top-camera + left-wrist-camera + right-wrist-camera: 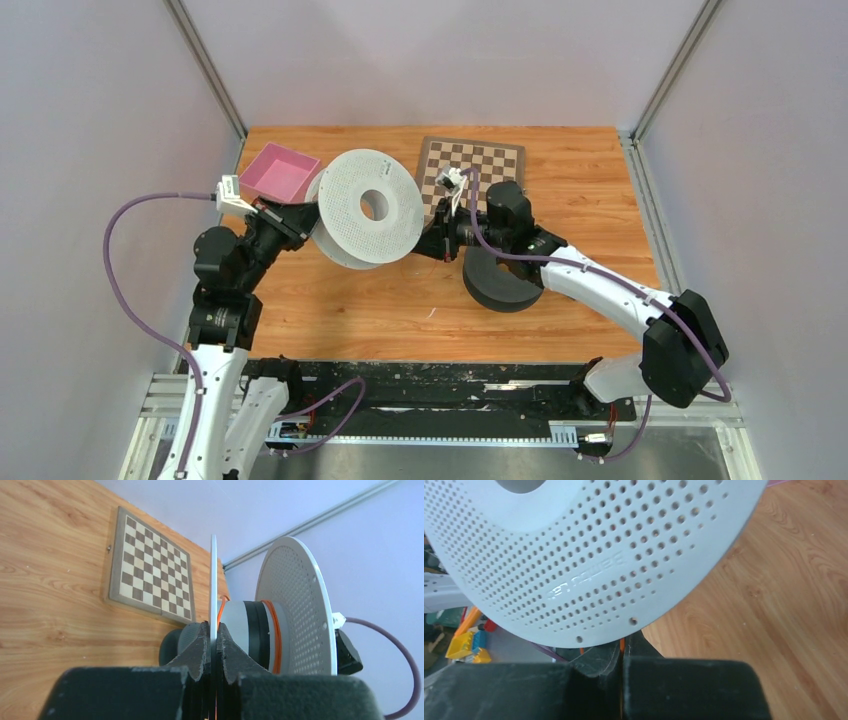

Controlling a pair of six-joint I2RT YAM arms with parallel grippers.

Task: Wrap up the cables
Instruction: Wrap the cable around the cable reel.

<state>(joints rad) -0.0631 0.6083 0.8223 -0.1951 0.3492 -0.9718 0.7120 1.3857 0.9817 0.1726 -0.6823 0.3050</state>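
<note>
A big white perforated spool [365, 205] hangs tilted above the table between both arms. My left gripper [308, 217] is shut on the thin edge of its near flange [213, 575]; in the left wrist view the gripper [214, 630] has both pads pressed against that flange. A thin orange cable [277, 642] runs round the spool's hub. My right gripper [428, 243] sits at the spool's right lower edge. In the right wrist view it [622, 651] is shut on the orange cable [622, 644], just under the spool's flange [589, 555].
A black spool [500, 280] lies flat on the wooden table under the right arm. A chessboard [472, 165] lies at the back, and a pink box [280, 172] at the back left behind the left gripper. Purple arm cords loop at both sides.
</note>
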